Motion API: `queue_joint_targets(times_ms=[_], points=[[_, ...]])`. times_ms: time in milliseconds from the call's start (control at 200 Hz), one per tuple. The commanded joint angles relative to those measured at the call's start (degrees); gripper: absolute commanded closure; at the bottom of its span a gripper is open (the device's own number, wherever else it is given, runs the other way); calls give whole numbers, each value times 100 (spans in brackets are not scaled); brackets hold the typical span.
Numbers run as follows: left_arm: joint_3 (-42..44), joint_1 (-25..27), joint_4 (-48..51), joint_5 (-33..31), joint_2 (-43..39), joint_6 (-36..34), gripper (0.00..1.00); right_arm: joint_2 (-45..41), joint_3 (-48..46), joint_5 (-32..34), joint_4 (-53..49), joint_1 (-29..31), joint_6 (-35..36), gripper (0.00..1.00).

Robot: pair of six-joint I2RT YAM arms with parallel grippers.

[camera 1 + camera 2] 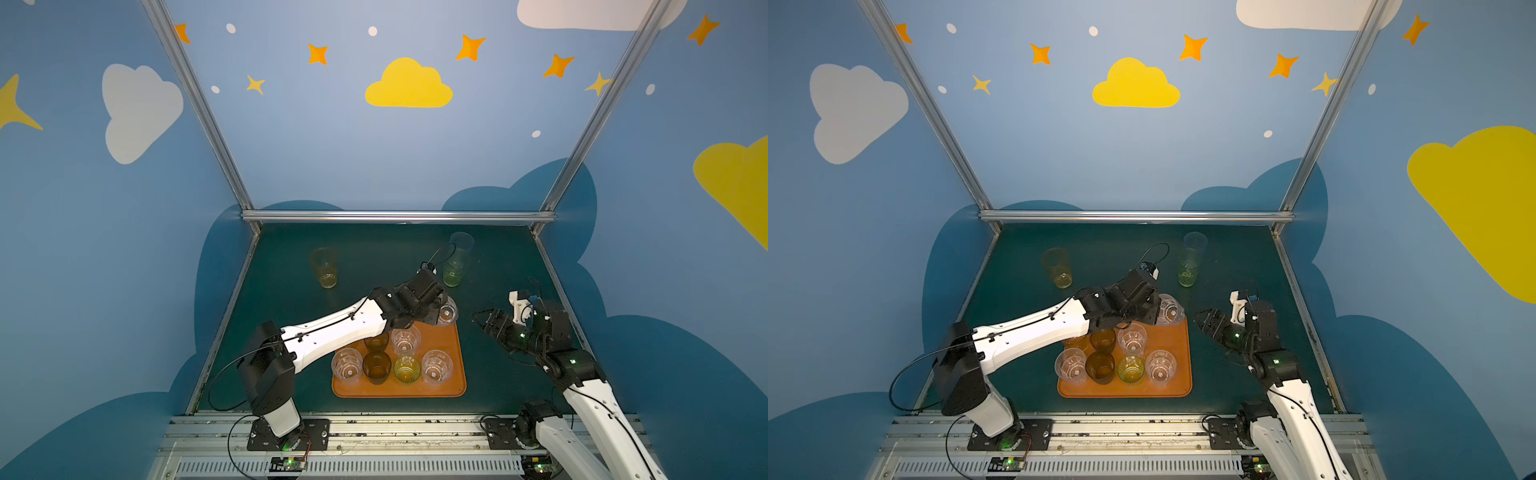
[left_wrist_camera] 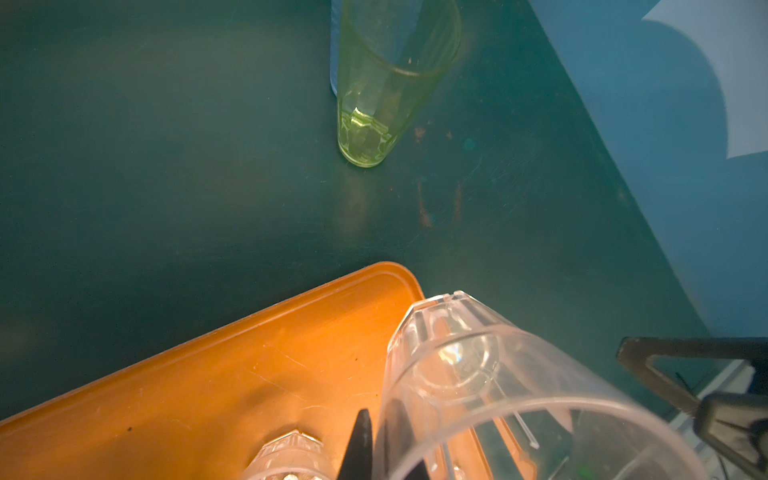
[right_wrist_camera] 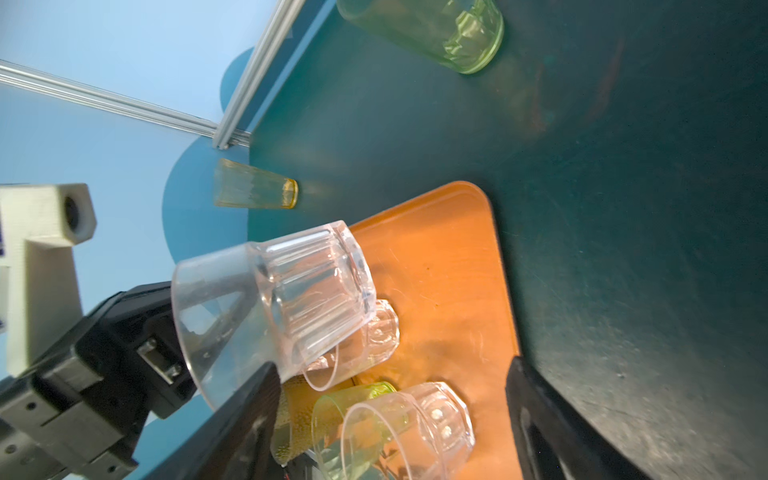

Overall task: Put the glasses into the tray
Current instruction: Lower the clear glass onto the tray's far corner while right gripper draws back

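We see the left gripper (image 1: 434, 309) clamped on the rim of a clear faceted glass (image 1: 447, 311), which tilts over the far right corner of the tray (image 1: 456, 353). The right gripper (image 1: 483, 320) gapes wide and empty beside the tray. Maybe seven other glasses (image 1: 405, 338) sit in it; the left arm hides some. A tall green glass (image 1: 453, 270) and a tall amber glass (image 1: 324, 268) stand on the table (image 1: 374, 266) beyond.

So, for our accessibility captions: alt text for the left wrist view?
The left gripper grips a clear faceted glass by its rim, tilted above the orange tray's corner. A tall green glass stands on the table beyond.
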State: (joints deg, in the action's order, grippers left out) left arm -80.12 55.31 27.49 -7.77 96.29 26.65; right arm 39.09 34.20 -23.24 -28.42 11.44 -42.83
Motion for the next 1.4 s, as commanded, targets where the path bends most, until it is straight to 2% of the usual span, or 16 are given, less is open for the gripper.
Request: queue_joint_targets(times_ms=[0,411,1397], points=[[-97,11,159,-95,37,-94,96,-1,128,165,-240,-19,231,16],[45,92,288,197,210,12,96,-47,-19,293,-308,-37,215,16],[-135,333,747,-83,703,137,94,-435,-311,347,-411,-74,57,16]])
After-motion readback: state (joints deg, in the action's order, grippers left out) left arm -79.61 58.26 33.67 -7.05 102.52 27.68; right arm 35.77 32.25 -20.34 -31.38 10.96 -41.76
